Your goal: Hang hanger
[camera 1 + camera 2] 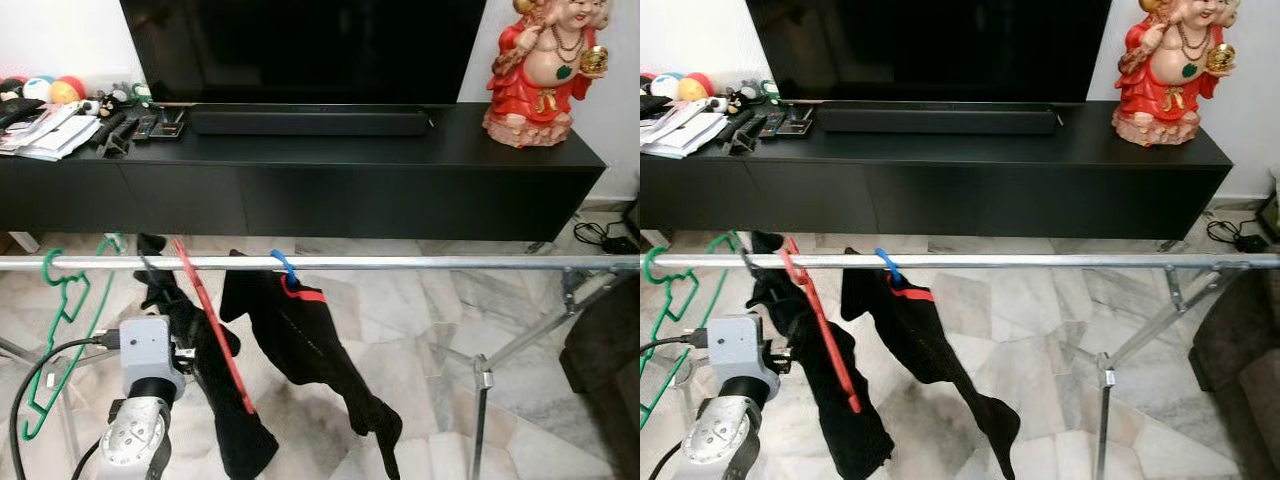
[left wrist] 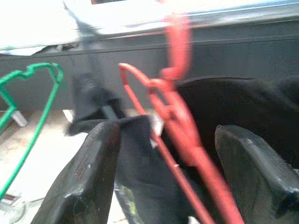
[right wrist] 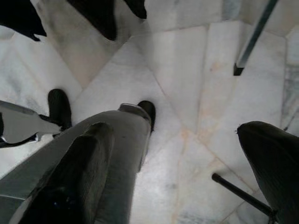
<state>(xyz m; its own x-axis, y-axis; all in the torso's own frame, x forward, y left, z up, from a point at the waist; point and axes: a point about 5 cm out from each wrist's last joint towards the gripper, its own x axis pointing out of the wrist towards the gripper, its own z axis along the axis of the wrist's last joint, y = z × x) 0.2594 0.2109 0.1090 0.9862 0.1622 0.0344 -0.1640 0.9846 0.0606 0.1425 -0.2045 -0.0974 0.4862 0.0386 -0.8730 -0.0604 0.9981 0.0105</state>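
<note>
Red plastic hanger (image 1: 212,330) beside black garment (image 1: 205,380) is hooking on silver metal rail (image 1: 400,263), sitting between spread-open left gripper (image 2: 163,177) fingers; retreat straight back, avoid snagging.

A long, low black cabinet (image 1: 400,190) is set against a white wall (image 1: 60,40), above a pale veined marble floor (image 1: 400,330).

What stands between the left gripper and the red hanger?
Nothing visible. The left gripper is open, and the red hanger passes between its fingers, with black clothing beside it. The hook is already on the rail.
</note>
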